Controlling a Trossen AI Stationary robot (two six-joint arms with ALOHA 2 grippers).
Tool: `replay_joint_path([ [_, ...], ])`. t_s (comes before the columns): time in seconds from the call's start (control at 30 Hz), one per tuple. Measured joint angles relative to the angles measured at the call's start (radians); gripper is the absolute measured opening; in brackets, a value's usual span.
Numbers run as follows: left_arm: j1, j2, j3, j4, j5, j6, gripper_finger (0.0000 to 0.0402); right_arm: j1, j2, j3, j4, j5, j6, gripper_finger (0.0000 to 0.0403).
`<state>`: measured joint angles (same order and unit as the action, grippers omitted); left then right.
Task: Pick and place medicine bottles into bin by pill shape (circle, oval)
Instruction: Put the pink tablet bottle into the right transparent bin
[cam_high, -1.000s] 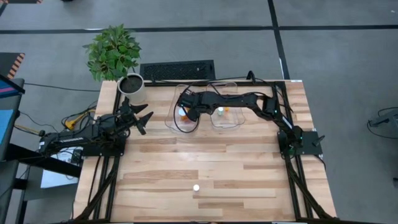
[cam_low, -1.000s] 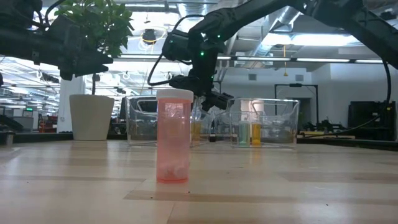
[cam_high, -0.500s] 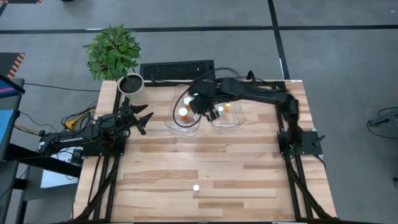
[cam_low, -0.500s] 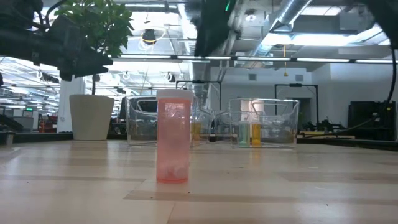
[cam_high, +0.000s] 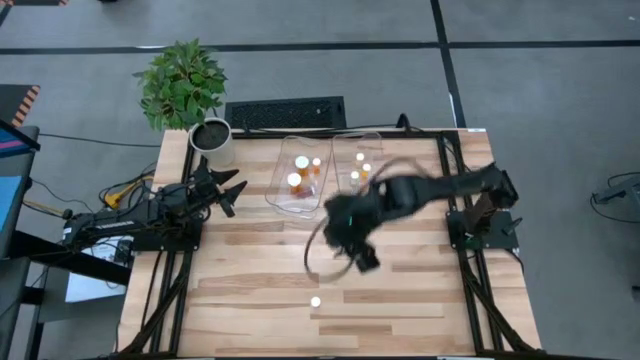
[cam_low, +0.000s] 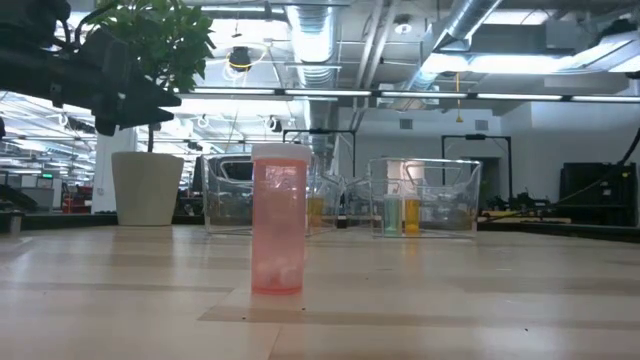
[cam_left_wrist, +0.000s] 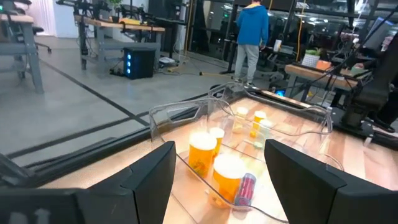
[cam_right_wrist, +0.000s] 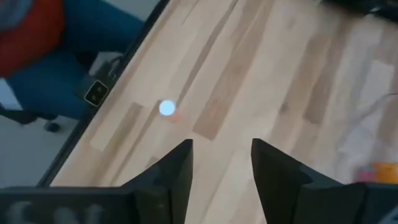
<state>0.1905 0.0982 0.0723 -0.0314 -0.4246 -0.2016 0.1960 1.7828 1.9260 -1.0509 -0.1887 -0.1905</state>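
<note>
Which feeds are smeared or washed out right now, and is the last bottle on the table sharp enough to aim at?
High view: the right arm's gripper is a motion smear mid-table, while the lone bottle is a small crisp white dot. Low view: that bottle is sharp and close, with bright ceiling lights behind. Right wrist view: soft all over, its cap glaring white. Left wrist view: clear on the bins.

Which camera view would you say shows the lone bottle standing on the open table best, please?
The low view: the lone bottle stands close and upright, showing white cap and pinkish body. The high view and right wrist view show mostly its cap. The left wrist view misses it.
</note>
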Motion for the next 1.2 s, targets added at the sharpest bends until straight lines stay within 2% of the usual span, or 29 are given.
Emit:
replay_joint_path([
  [0.1, 0.000, 0.000, 0.000, -0.008, 0.002, -0.026, 0.0240, 0.098, 0.008, -0.102, 0.076, 0.072, 0.066, 0.0166],
  [0.23, 0.000, 0.000, 0.000, -0.010, 0.027, -0.031, 0.0240, 0.185, 0.005, -0.288, 0.361, 0.118, 0.140, 0.0168],
  [0.4, 0.000, 0.000, 0.000, -0.023, 0.028, -0.061, 0.0240, 0.243, 0.024, -0.433, 0.661, 0.218, 0.160, 0.0176],
  [0.53, 0.000, 0.000, 0.000, -0.045, 0.029, -0.091, 0.0240, 0.266, 0.096, -0.494, 0.792, 0.241, 0.141, 0.0199],
  [0.7, 0.000, 0.000, 0.000, -0.071, 0.029, -0.117, 0.0240, 0.260, 0.203, -0.492, 0.883, 0.235, 0.134, 0.0243],
  [0.8, 0.000, 0.000, 0.000, -0.077, 0.029, -0.118, 0.0240, 0.245, 0.258, -0.491, 0.909, 0.176, 0.145, 0.0260],
  [0.93, 0.000, 0.000, 0.000, -0.086, 0.028, -0.128, 0.0240, 0.224, 0.267, -0.486, 0.912, 0.113, 0.181, 0.0265],
  [1.2, 0.000, 0.000, 0.000, -0.094, 0.027, -0.128, 0.0240, 0.213, 0.264, -0.485, 0.858, 0.109, 0.183, 0.0265],
])
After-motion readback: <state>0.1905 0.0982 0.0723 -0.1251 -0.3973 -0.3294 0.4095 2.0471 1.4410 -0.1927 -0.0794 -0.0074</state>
